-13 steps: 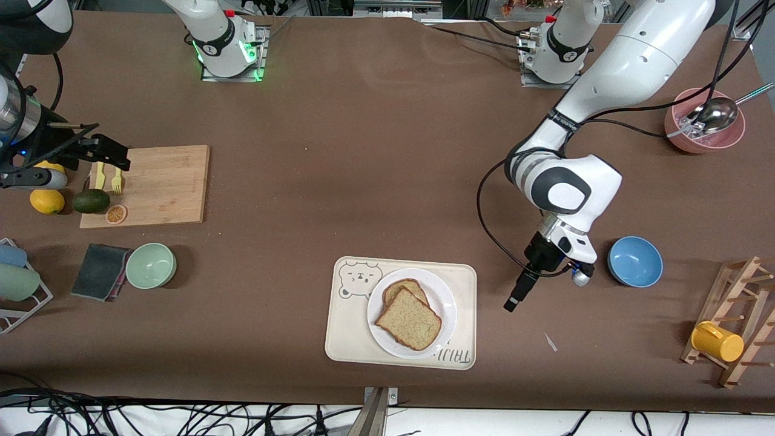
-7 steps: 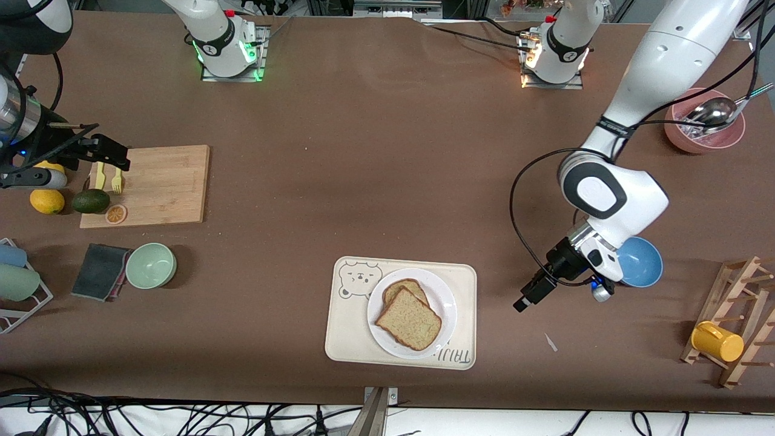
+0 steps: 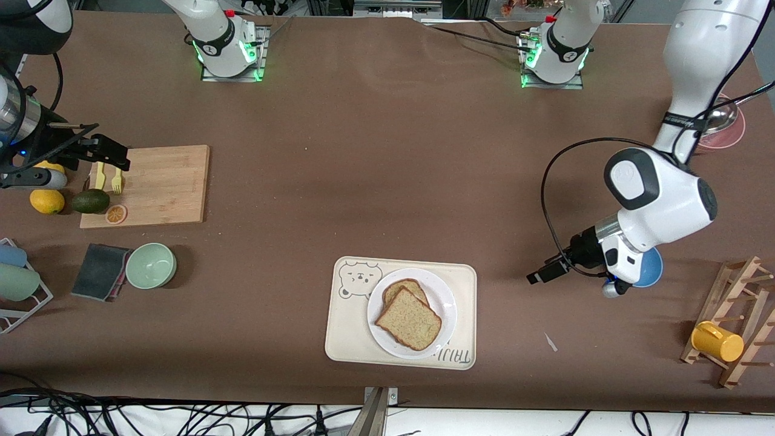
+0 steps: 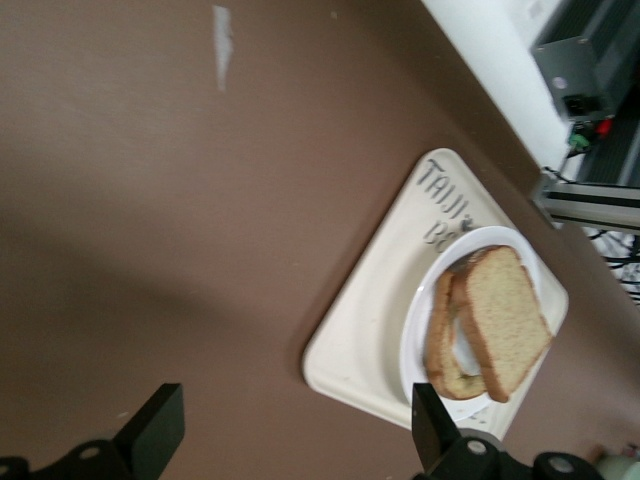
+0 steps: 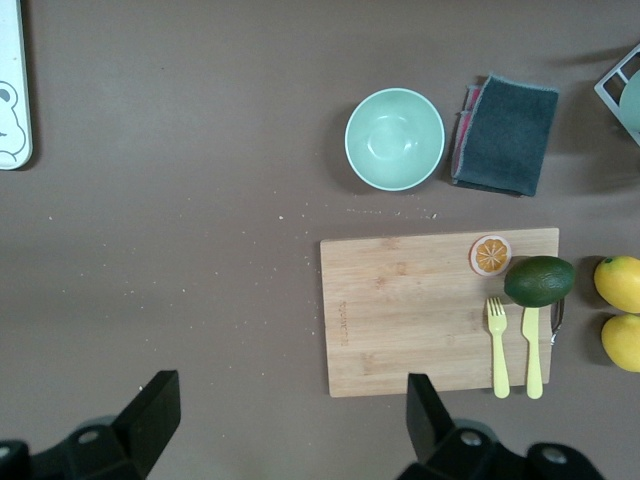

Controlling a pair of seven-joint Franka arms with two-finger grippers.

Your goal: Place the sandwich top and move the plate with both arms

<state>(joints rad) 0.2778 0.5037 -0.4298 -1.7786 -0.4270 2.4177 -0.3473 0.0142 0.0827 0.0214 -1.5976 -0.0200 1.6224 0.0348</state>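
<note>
Sandwich top (image 3: pixel 409 318): seated on the plate (image 3: pixel 445 299). Left claw (image 3: pixel 542 276): open, empty, over table. Right claw (image 5: pixel 285 425): open, waiting over the cutting board (image 3: pixel 154 184). You grip opposite plate rims, lift level.

- The left arm (image 3: pixel 660 200) has swung away from the tray (image 3: pixel 345 330) toward its own end of the worktop — its elbow, earlier over bare worktop, now sits above the blue bowl (image 3: pixel 651 272) and hides most of it.
- The left gripper (image 3: pixel 543 277) has risen and tipped from pointing down to slanting partway, fingers spread wide.
- The pink bowl (image 3: pixel 729 130) with its ladle is now largely covered by the arm's upper link.
</note>
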